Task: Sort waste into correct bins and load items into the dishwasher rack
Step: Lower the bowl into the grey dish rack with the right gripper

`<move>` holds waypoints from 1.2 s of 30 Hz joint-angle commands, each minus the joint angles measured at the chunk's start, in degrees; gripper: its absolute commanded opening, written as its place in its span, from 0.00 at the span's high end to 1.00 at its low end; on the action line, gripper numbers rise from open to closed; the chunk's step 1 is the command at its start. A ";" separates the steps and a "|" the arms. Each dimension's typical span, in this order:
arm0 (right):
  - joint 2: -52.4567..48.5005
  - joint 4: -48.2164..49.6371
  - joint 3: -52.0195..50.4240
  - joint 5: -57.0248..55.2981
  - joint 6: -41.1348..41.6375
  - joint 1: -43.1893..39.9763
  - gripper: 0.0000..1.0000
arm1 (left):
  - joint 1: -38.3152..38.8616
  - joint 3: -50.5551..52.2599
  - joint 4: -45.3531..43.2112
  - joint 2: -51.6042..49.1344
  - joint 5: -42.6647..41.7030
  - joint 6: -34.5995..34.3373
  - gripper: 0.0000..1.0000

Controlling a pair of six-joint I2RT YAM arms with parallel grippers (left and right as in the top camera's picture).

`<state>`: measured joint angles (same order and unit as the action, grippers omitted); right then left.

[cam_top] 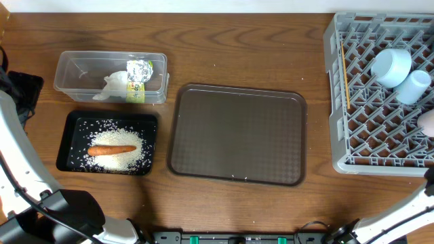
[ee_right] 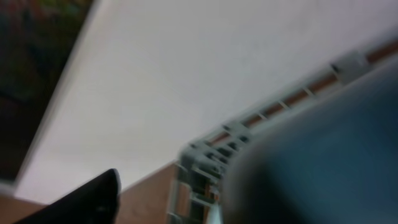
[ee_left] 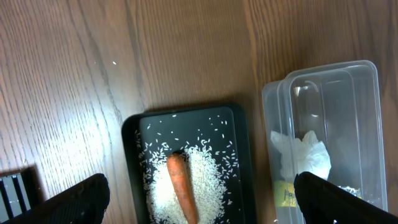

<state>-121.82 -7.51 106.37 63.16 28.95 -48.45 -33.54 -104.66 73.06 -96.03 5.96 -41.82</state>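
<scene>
1. The bowl (ee_right: 323,155), judged from a dark blue blur, is seen close against the right wrist camera, just beside the rack (ee_right: 196,165) corner. Its facing cannot be told.
2. It is judged stiff, smooth, fairly heavy and breakable, best pinched at the rim.
3. Chopsticks (cam_top: 345,74) are seen lying in the rack's left side, long axis running near to far.
4. The carrot (cam_top: 112,150) is seen on rice (cam_top: 132,159) in the black tray (cam_top: 64,146), long axis left to right. The wrapper (cam_top: 139,74) is seen in the clear container (cam_top: 68,71).
5. The left gripper (ee_left: 200,180) is seen wide open and empty above that tray. Of the right gripper only one finger (ee_right: 93,196) is shown, but the gripper is mostly open; whether it is still moving cannot be told.
</scene>
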 commanded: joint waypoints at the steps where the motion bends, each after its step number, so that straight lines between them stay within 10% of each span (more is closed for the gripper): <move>1: 8.81 -3.04 0.55 -4.72 -2.19 -0.24 0.01 | -0.20 -0.17 0.04 -0.15 0.07 -0.28 0.02; 17: 15.32 -19.26 0.55 -13.86 -17.94 1.84 0.01 | -0.20 -0.17 0.04 -0.15 0.07 -0.28 0.02; 26: 15.30 -27.87 0.55 -37.86 -31.85 11.06 0.01 | -0.20 -0.17 0.04 -0.15 0.07 -0.28 0.02; 36: 10.54 -18.01 1.25 -59.04 -37.44 23.39 0.01 | -0.20 -0.17 0.04 -0.15 0.07 -0.28 0.02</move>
<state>-107.48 -25.54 106.96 17.28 -2.63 -28.60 -33.54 -104.66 73.08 -96.03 5.96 -41.80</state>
